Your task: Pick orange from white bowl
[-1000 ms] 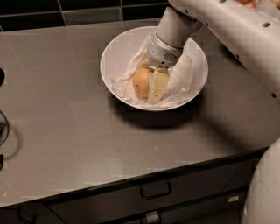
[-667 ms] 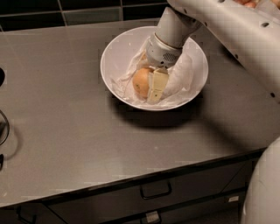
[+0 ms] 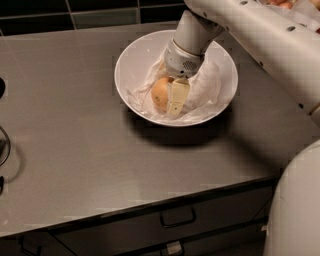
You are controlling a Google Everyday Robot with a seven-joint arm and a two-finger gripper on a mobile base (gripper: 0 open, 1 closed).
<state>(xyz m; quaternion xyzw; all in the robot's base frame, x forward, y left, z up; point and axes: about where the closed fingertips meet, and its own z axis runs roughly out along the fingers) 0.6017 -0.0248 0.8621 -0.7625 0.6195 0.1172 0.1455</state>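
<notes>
Because it wants the orange (image 3: 160, 93), the gripper (image 3: 175, 98) reaches down into the white bowl (image 3: 131, 57), touching it near seven o'clock on the paper (image 3: 207, 85); nobody can tell if it has closed.

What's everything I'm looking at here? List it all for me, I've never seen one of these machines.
Round, dull yellow-orange fruit, the orange: one, yellow-orange, inside the bowl on the paper.
Wide, glossy white bowl: one, white, on the counter towards the back.
Crumpled white paper lining: one, white, in the bowl under the orange.
Flat grey counter: one, grey, fills most of the view.
Dark drawer front with a curved handle: one clearly seen, dark grey, below the counter's front edge.
Dark tiled wall: one, black, behind the counter.
Robot arm: one, white, comes from the right down into the bowl.
Gripper: one, cream, in the bowl at the orange's right side.
Robot body: one, white, lower right.
</notes>
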